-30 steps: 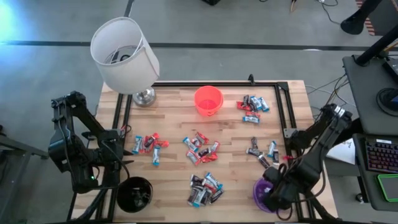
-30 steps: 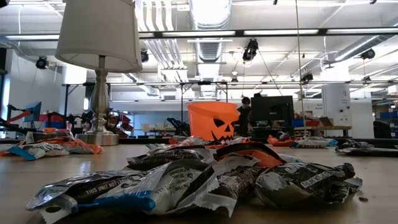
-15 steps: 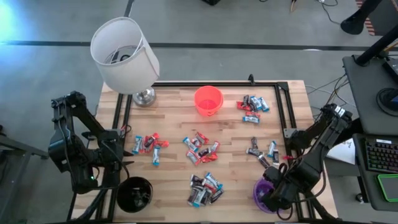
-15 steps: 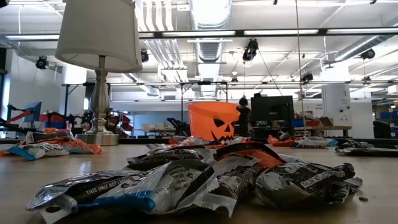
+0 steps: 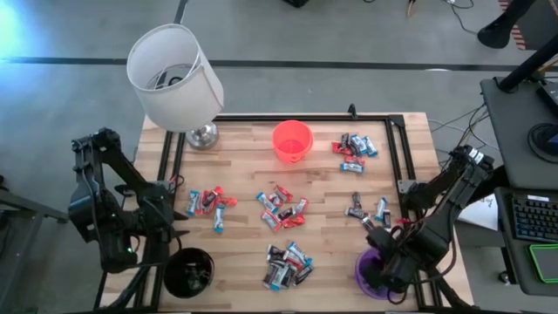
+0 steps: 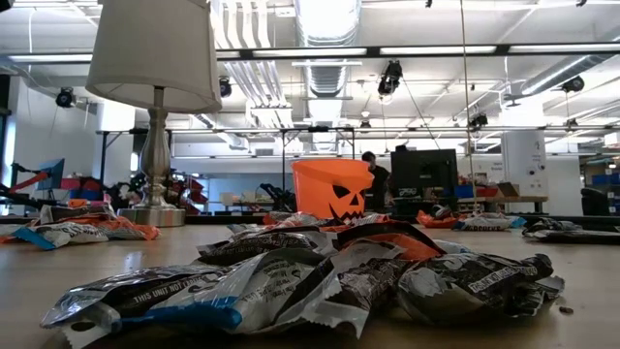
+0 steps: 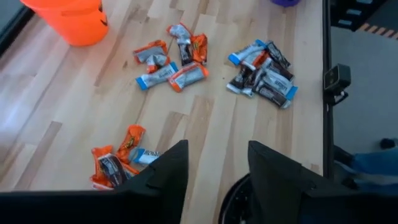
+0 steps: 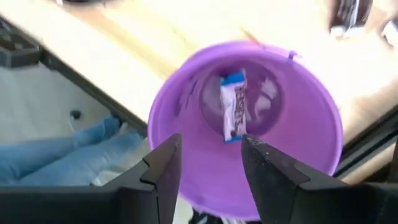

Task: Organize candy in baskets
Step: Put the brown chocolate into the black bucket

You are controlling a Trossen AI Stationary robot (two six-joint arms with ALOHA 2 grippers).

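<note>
Where the purple basket (image 8: 245,134) sits at the table's near right corner, one blue-and-white candy (image 8: 233,106) lies inside it, seen in the right wrist view between the parted, empty fingers of the right gripper (image 8: 211,171), which hangs just above the rim. From the high view that basket (image 5: 373,270) is mostly covered by the arm. The remaining candy (image 5: 283,208) lies in loose heaps across the wooden table (image 5: 244,253), and the orange-red basket (image 5: 292,140) stands upright near the far edge. The black basket (image 5: 189,270) is at the near left corner; its contents cannot be made out. The left gripper (image 7: 211,171) is just beside it, jaws spread and holding nothing. A white lampshade (image 5: 174,77) hides most of its lamp at the far left.
</note>
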